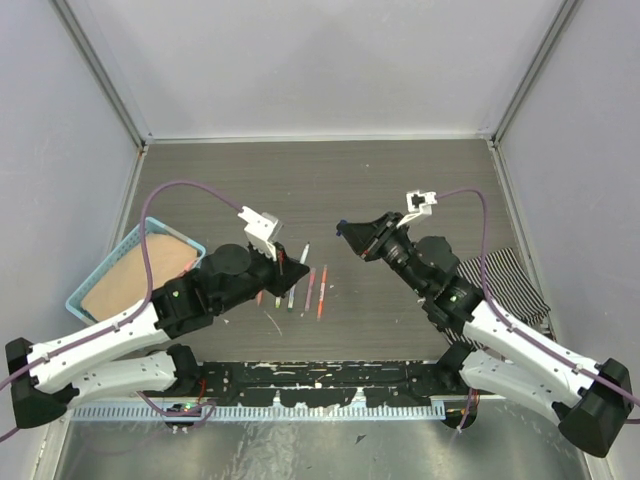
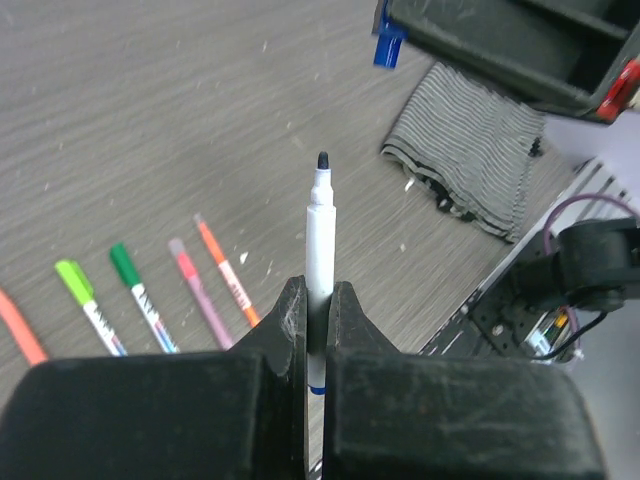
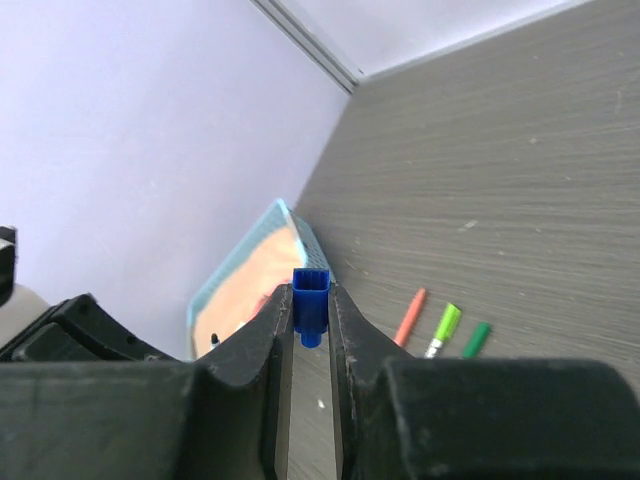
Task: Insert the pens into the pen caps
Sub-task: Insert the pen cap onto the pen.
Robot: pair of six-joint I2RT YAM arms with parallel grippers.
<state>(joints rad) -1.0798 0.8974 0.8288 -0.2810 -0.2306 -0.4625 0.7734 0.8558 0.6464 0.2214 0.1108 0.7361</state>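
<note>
My left pincer point(image 2: 318, 305) clamps a dark-tipped white pen point(image 2: 319, 235) beside the row of loose pens point(image 2: 126, 267); right of that row, my right pincer point(image 3: 311, 305) pinches a blue cap point(image 3: 311, 290).

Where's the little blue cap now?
In the top view, the blue cap is pinched in the right gripper, raised right of the pens.

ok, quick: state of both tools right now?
Left tool: closed, holding a dark-tipped white pen.
Right tool: closed, holding a blue cap.
</note>
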